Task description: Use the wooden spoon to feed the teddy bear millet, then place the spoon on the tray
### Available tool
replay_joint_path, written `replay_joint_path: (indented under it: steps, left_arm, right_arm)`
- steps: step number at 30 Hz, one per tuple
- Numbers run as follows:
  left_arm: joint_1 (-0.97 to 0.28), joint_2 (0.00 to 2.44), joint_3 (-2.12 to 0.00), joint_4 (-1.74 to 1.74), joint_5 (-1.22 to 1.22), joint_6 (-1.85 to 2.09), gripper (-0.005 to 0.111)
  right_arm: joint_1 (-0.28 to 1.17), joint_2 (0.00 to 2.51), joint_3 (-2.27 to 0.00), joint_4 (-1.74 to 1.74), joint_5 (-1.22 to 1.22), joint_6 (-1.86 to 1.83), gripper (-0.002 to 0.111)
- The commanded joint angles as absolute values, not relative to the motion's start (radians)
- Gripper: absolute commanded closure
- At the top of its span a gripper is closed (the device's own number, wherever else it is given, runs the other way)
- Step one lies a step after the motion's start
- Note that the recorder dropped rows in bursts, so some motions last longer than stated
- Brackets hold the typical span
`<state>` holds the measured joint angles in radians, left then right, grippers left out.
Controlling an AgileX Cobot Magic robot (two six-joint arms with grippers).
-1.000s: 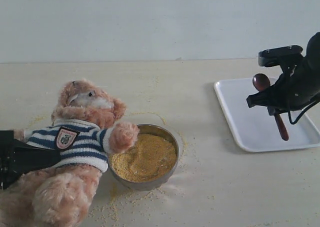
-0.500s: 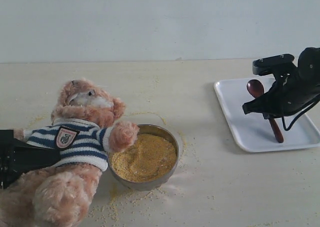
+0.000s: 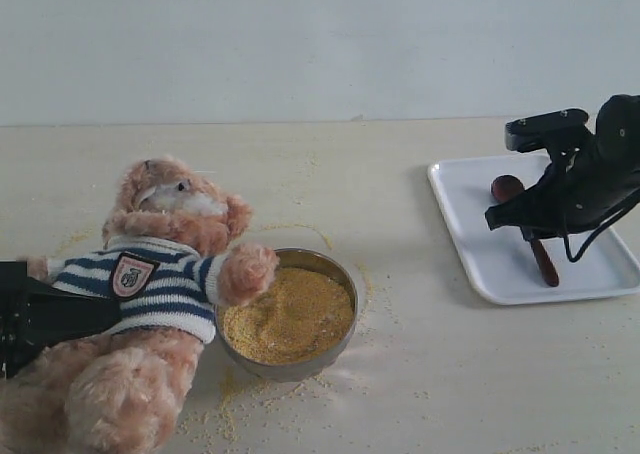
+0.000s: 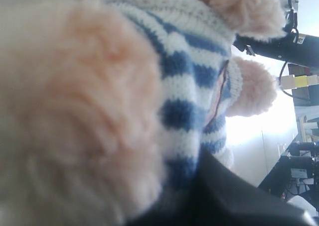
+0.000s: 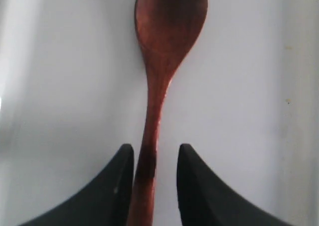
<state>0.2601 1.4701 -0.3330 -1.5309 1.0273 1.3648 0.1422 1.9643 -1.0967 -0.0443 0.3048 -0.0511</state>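
Note:
The teddy bear (image 3: 165, 274) lies on its back at the left, one paw over the steel bowl of millet (image 3: 288, 314). My left gripper (image 3: 50, 319) is shut on its waist; the left wrist view is filled by the bear's striped shirt (image 4: 189, 76) pressed against one dark finger (image 4: 229, 196). The wooden spoon (image 3: 540, 259) lies flat on the white tray (image 3: 480, 244) at the right. My right gripper (image 3: 545, 214) hovers just over the handle. In the right wrist view the spoon (image 5: 164, 47) runs between the parted fingers of that gripper (image 5: 155, 154), with a gap on one side.
Loose millet grains are scattered on the table around the bowl (image 3: 345, 274) and in front of the bear. The tray sits near the table's right edge. A pale wall runs along the back.
The right gripper came down toward the tray and opened; the spoon dropped from a tilted, lifted pose to lie flat on the tray. The left arm and bear have not moved.

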Motion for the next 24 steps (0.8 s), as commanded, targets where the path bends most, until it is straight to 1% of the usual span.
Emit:
replay_joint_path:
  steps: [1, 5, 6, 8, 9, 10, 13, 16, 24]
  left_arm:
    - [0.258, 1.473, -0.331, -1.55, 1.045, 1.389, 0.102]
    - [0.258, 1.473, -0.331, -1.55, 1.043, 1.389, 0.102]
    - [0.258, 1.473, -0.331, -1.552, 1.043, 1.389, 0.102]
    - [0.258, 1.473, -0.331, -1.557, 1.043, 1.389, 0.102]
    - [0.258, 1.473, -0.331, -1.566, 1.043, 1.389, 0.102]
    - [0.258, 1.473, -0.333, -1.579, 1.042, 1.389, 0.102]
    - [0.258, 1.473, -0.341, -1.621, 1.044, 1.389, 0.102]
    - [0.258, 1.473, -0.361, -1.638, 1.043, 1.389, 0.102]
    - [0.258, 1.473, -0.416, -1.631, 1.06, 1.389, 0.102]
  right_arm:
    - [0.138, 1.918, -1.101, -0.049, 0.33, -0.055, 0.078]
    - [0.138, 1.803, -1.101, -0.046, 0.343, -0.042, 0.078]
    - [0.138, 1.766, -1.101, -0.046, 0.349, -0.011, 0.079]
    - [0.138, 1.694, -1.101, -0.046, 0.364, 0.059, 0.089]
    - [0.138, 1.646, -1.101, -0.046, 0.379, 0.084, 0.1]
    - [0.138, 1.616, -1.099, -0.046, 0.393, 0.093, 0.108]
    - [0.138, 1.51, -1.069, -0.046, 0.425, 0.1, 0.108]
    - [0.138, 1.396, -0.987, -0.046, 0.418, 0.11, 0.108]
    - [0.138, 1.067, -0.614, -0.046, 0.123, 0.226, 0.108]
